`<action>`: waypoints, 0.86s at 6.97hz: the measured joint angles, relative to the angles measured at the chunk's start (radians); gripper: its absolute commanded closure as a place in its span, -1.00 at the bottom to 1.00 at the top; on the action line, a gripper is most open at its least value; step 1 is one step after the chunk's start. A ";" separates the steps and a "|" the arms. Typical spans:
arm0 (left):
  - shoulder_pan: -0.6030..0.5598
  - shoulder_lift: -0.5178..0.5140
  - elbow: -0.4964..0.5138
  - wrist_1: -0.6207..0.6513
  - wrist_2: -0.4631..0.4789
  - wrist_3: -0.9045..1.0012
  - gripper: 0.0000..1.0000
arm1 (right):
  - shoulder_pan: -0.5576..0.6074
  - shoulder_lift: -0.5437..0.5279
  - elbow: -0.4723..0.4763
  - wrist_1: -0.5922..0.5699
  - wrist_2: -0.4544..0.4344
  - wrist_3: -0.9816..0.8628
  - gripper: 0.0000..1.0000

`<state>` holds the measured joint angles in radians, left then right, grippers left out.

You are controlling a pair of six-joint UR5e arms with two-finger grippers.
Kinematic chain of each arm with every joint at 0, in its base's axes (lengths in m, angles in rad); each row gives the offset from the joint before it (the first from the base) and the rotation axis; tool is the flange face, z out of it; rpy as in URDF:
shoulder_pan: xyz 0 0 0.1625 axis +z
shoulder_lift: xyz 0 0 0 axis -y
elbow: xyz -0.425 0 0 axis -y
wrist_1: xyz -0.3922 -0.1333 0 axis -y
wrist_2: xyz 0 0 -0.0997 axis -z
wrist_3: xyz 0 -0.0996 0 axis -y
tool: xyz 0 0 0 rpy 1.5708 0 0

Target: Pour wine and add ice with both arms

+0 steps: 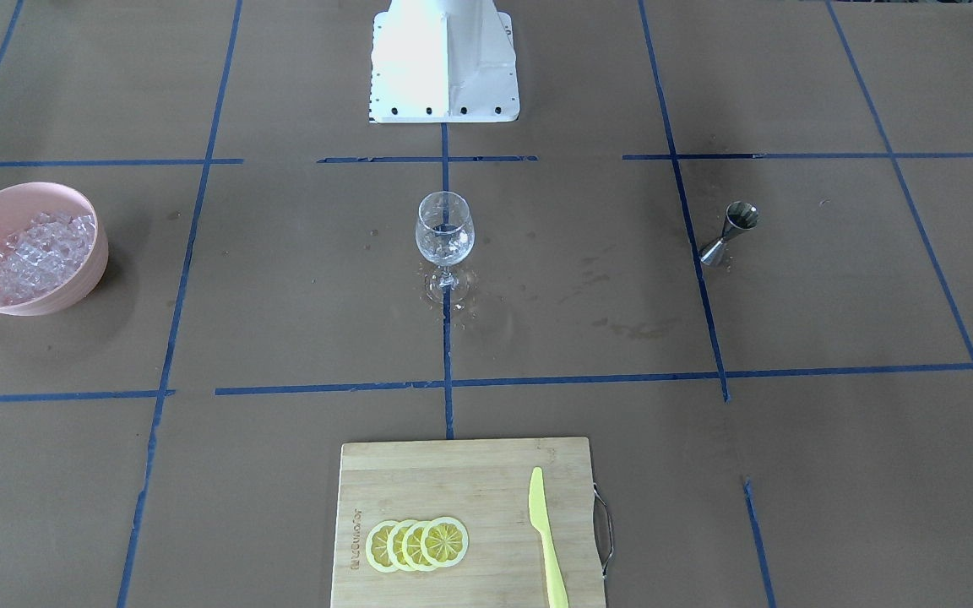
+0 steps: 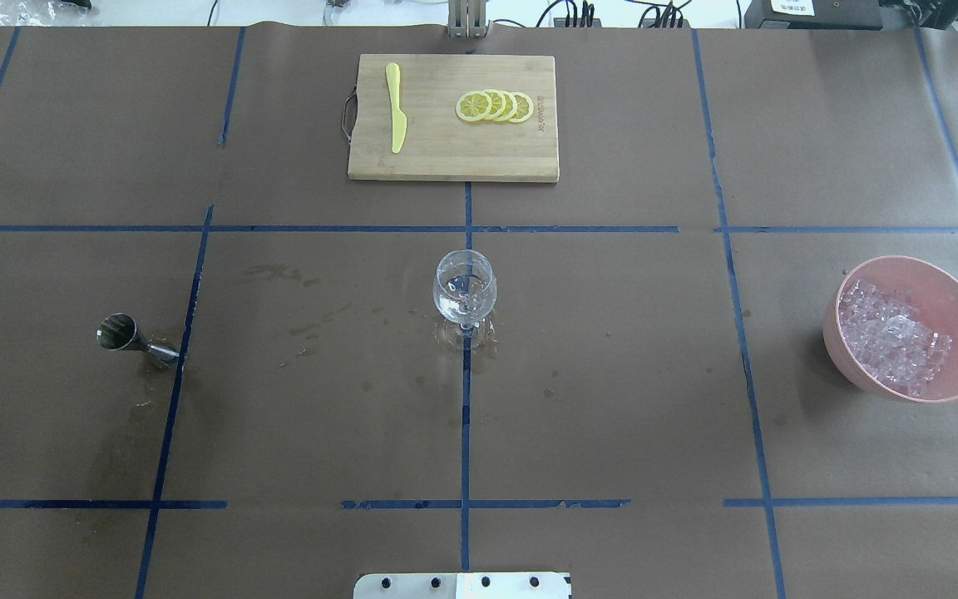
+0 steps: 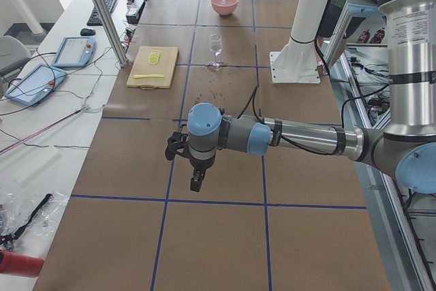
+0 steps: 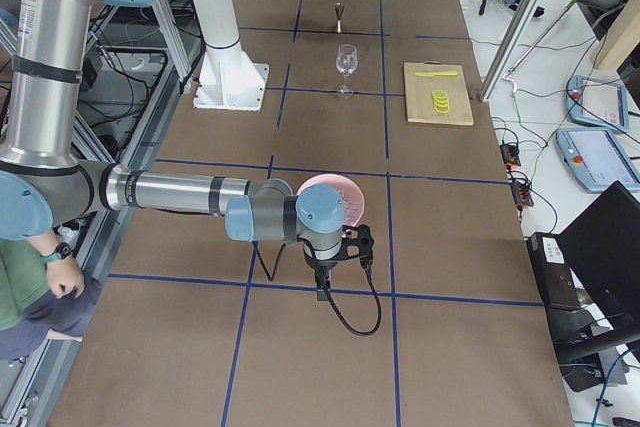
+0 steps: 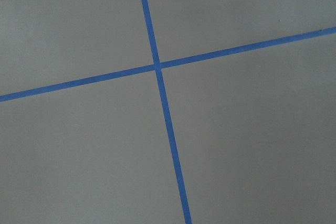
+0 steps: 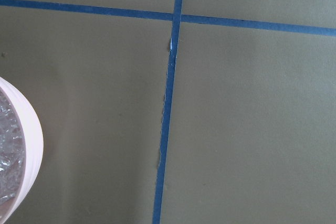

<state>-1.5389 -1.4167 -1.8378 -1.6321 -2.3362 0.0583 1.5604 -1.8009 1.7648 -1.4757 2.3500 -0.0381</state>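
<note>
Brown-papered bench (image 2: 612,374) with blue tape lines is carrying everything. Left arm (image 3: 300,138) is reaching out low over bare paper at its own end, left pincer (image 3: 195,180) pointing down, nothing seen in it; can't tell how far it is gaping. Right arm (image 4: 180,192) is doing likewise at the other end, right pincer (image 4: 322,287) hanging just beside the pink bowl (image 2: 949,291); opening can't be told either. White base (image 1: 444,59) is sitting mid-edge. Wooden board (image 2: 446,141) is lying at the far edge, yellow knife (image 2: 396,108) and lemon slices (image 2: 496,106) resting on it. Stemmed glass (image 2: 464,291) is standing upright at centre. Metal jigger (image 2: 134,337) is standing on the robot's left. Ice (image 2: 891,337) is sitting piled in the bowl on the right, well apart from the glass.
</note>
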 measured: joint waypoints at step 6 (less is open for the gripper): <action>0.008 -0.030 0.001 -0.026 0.006 0.002 -1.00 | -0.011 0.006 0.036 -0.001 0.025 0.002 -1.00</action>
<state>-1.5306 -1.4467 -1.8366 -1.6584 -2.3304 0.0601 1.5497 -1.7944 1.8008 -1.4771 2.3749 -0.0358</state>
